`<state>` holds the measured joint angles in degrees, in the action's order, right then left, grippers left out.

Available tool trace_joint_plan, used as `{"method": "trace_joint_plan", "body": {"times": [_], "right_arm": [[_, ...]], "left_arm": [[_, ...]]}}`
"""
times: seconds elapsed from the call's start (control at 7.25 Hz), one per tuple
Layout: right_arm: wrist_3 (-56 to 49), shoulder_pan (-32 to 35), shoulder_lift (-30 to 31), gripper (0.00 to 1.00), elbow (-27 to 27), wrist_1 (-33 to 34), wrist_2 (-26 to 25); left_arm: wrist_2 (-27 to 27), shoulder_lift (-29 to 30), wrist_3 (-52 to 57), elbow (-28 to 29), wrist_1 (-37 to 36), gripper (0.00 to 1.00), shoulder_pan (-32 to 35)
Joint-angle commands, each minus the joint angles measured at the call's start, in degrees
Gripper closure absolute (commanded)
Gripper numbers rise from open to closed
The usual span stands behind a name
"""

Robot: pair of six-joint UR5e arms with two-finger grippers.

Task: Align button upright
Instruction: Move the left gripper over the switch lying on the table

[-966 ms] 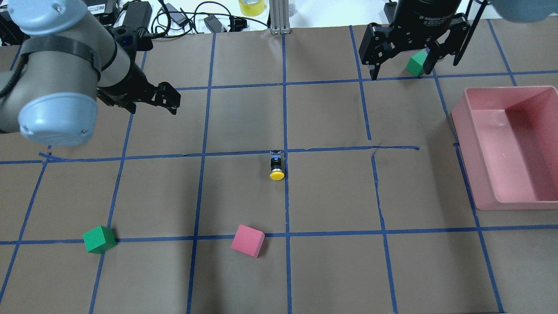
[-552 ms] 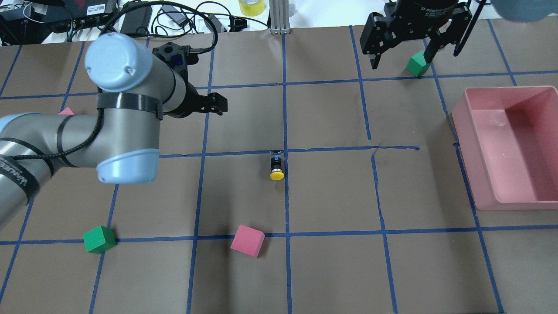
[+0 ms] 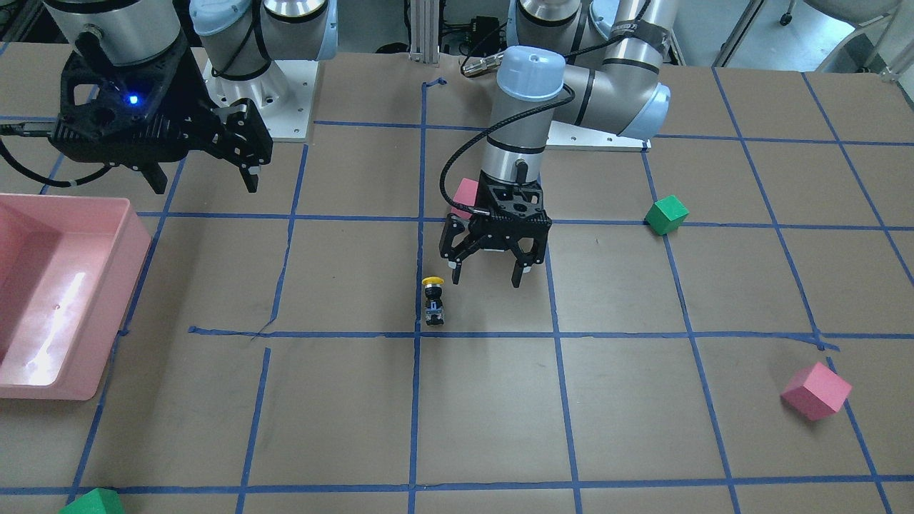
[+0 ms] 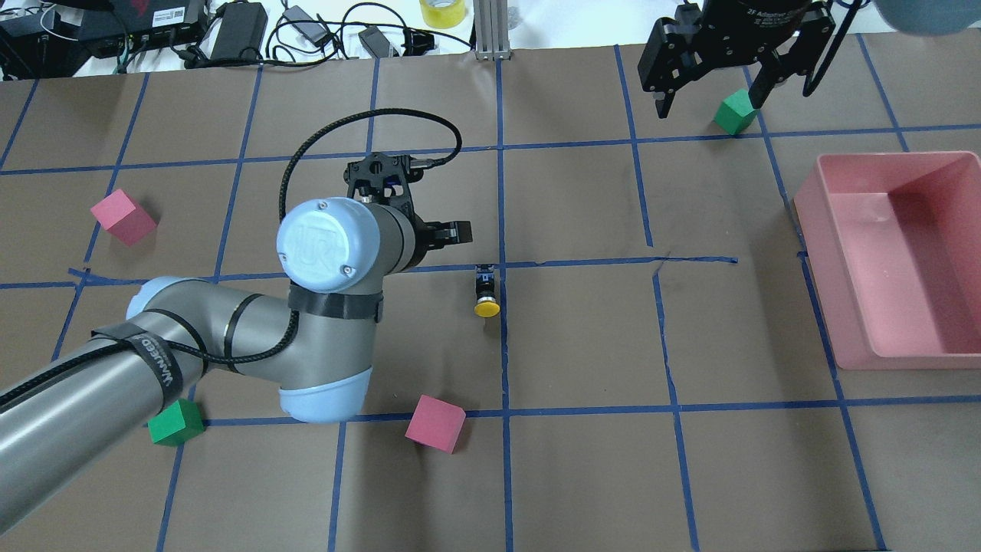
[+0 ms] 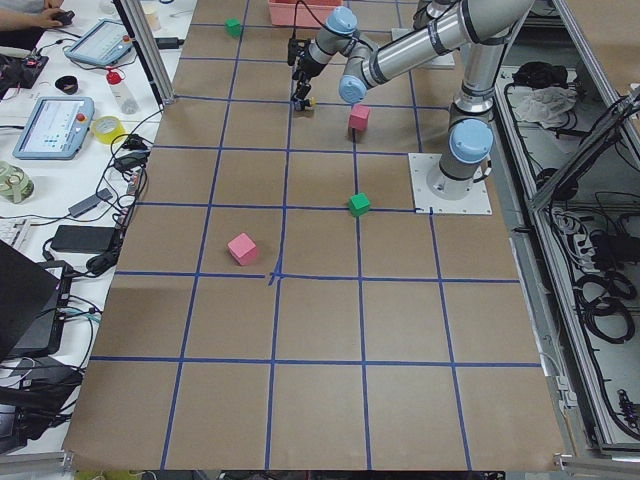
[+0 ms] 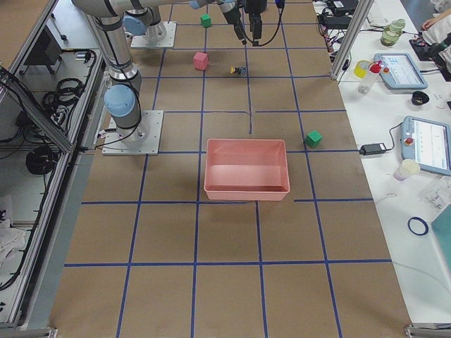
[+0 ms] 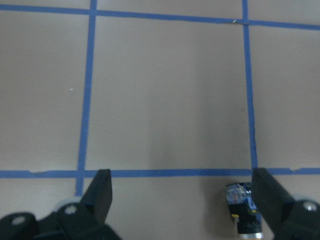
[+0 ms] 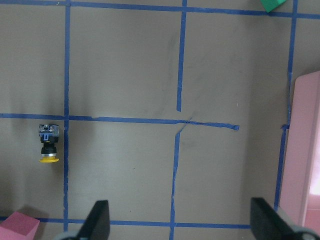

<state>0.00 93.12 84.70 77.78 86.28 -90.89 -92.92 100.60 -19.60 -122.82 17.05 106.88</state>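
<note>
Though brown throughout, blue-gridded table (image 4: 582, 475)

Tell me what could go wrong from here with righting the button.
1. The button lies on its side, off-centre beside one finger of the open left gripper; descending now might hit or knock it.
2. Its round yellow cap could let it roll or slip when pinched.

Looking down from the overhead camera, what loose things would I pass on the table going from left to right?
left pink cube, lower green cube, lower pink cube, yellow-capped button, upper green cube, pink bin
</note>
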Motion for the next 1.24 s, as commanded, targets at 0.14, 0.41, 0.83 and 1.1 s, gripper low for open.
{"method": "trace_joint_plan", "body": {"times": [0.14,0.41,0.83,1.1], "right_arm": [[-0.1,0.0,0.0,0.0,0.0,0.0,0.0],[-0.1,0.0,0.1,0.0,0.0,-0.1,0.0],[-0.1,0.0,0.1,0.0,0.0,-0.1,0.1],[-0.1,0.0,0.1,0.0,0.0,-0.1,0.1]], "left_arm": [[-4.1,7.5,-5.9,0.2,-1.2,0.08,6.5],[-3.9,10.5,-9.3,1.5,-1.2,0.08,8.2],[-3.6,12.4,-10.0,3.5,-1.1,0.13,8.2],[-3.5,13.8,-10.2,3.8,-1.0,0.13,8.2]]}}
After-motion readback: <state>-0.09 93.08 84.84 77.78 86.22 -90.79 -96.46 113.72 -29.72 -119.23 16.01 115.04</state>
